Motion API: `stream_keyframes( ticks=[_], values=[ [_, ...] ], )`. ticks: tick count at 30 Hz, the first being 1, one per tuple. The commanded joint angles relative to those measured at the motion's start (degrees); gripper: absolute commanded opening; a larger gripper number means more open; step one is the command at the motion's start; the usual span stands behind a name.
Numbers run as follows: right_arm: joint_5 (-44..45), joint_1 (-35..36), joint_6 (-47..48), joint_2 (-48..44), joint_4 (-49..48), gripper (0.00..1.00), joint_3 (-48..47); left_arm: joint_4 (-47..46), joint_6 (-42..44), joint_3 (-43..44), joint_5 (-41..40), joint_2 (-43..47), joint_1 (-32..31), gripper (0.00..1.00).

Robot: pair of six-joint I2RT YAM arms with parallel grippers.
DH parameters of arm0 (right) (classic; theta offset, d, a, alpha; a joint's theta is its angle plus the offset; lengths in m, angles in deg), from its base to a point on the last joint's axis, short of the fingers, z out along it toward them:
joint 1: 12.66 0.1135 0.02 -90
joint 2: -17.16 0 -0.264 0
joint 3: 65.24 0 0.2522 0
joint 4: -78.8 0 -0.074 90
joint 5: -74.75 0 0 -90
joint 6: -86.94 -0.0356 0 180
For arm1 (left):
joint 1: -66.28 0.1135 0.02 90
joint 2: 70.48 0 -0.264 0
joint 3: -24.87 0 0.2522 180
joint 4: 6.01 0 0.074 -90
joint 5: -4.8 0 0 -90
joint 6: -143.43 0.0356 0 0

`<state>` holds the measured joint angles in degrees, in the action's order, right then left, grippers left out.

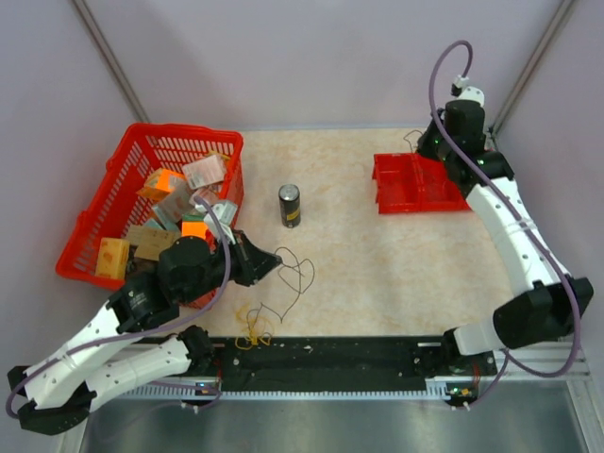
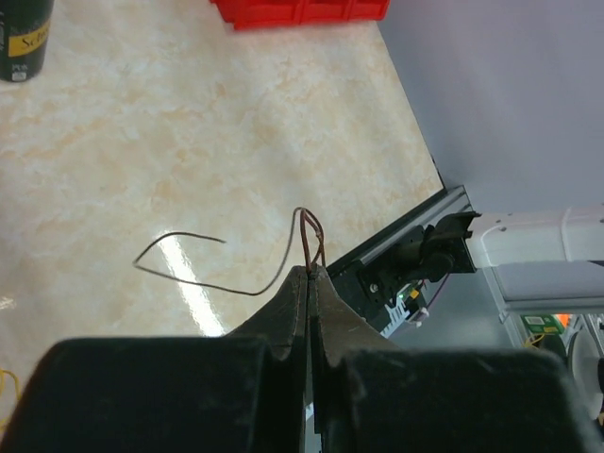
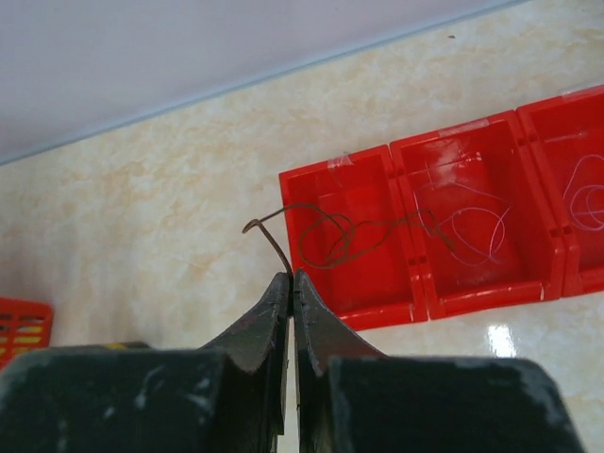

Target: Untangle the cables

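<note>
The black wire (image 1: 296,274) hangs in loops right of my left gripper (image 1: 276,263), which is shut on one end of it. In the left wrist view the jaws (image 2: 310,271) pinch a small dark-brown loop, and the rest of the wire (image 2: 189,269) trails left in the air. The yellow-orange wire (image 1: 255,327) lies bunched near the front edge, apart from the black one. My right gripper (image 1: 416,143) hovers by the red tray (image 1: 392,198). In the right wrist view it (image 3: 291,276) is shut on the end of another dark wire (image 3: 340,236) hanging over the tray's left compartment.
A dark can (image 1: 290,205) stands mid-table; it also shows in the left wrist view (image 2: 23,38). A red basket (image 1: 104,203) of packets sits at the left. The tray's other compartments (image 3: 472,274) hold thin pale wires. A black rail (image 1: 330,357) runs along the front edge.
</note>
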<state>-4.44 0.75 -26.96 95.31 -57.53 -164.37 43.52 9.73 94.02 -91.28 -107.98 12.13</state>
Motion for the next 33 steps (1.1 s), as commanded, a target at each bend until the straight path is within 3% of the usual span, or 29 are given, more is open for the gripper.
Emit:
stream_keyframes(
  ticks=[1, 7, 11, 17, 24, 30, 33],
  values=[
    [2.98, -1.1, 3.77, 6.39, -6.61, 0.0, -3.67, -4.66, -2.88, -0.99, 2.04, 1.2, 0.1, 0.0],
    [0.71, -3.21, 4.47, 15.62, -12.85, 0.0, -0.95, -4.3, -3.32, -1.34, 2.31, 1.9, 0.1, 0.0],
    [-6.04, -3.04, 4.83, 20.89, -13.39, 0.0, -1.47, -4.22, -3.49, -1.61, 2.57, 1.9, 0.01, 0.0],
    [-10.44, 0.3, 7.81, 18.97, -17.69, 0.0, 2.74, -4.57, -3.76, -2.31, 2.4, 2.08, 0.1, 0.0],
    [-10.28, 0.92, 8.79, 20.28, -17.61, 0.0, 2.66, -5.01, -3.49, -2.31, 2.92, 1.2, 0.1, 0.0],
    [-5.72, -5.58, -1.49, 24.06, -14.62, 0.0, 3.97, -4.92, -4.02, -2.66, 3.36, 1.81, 0.01, 0.0],
    [-4.39, -6.38, 0.86, 25.73, -14.36, 0.0, 3.28, -5.09, -4.37, -3.1, 3.63, 2.16, 0.1, 0.0]
  ],
)
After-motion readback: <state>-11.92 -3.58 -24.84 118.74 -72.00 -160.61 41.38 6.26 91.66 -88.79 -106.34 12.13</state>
